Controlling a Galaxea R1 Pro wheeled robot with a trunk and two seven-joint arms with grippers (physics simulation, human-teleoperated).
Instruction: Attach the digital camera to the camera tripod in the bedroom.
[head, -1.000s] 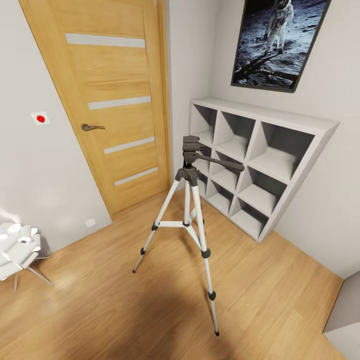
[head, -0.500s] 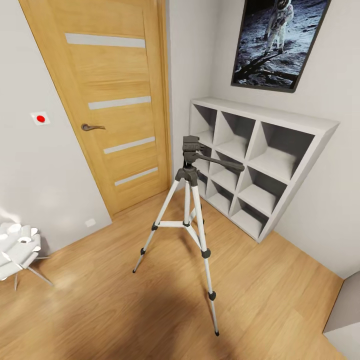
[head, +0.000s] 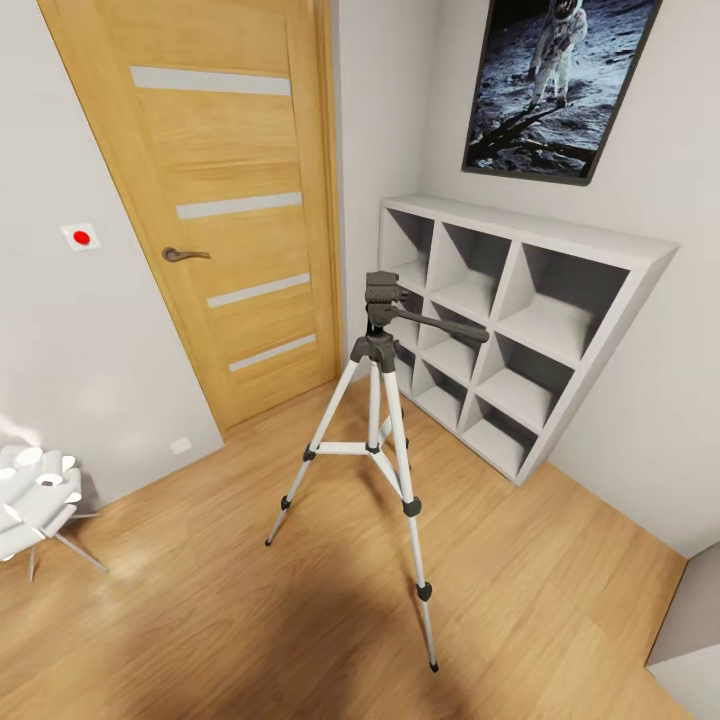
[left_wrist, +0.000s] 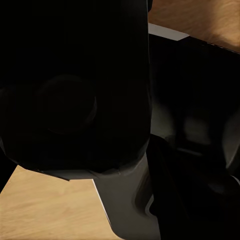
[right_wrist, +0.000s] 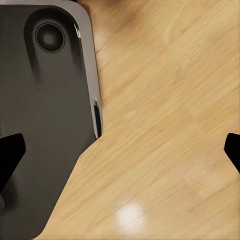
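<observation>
The camera tripod (head: 381, 350) stands upright on the wood floor in the middle of the head view. Its three silver legs are spread and its pan handle (head: 445, 327) points right toward the shelves. Its dark grey head carries nothing. A large black shape (left_wrist: 70, 85) sits very close in the left wrist view; I cannot tell whether it is the digital camera or how the left fingers stand. My right gripper (right_wrist: 121, 152) is open over the floor, its black fingertips (right_wrist: 10, 155) at the picture's two sides, nothing between them.
A wooden door (head: 230, 200) is behind the tripod on the left. White cube shelves (head: 520, 250) stand against the right wall under the astronaut poster (head: 555, 80). A white wall plate with a red dot (head: 81, 237) and a white chair (head: 35, 500) are at left. A dark grey part of my base (right_wrist: 45, 125) lies beside the right gripper.
</observation>
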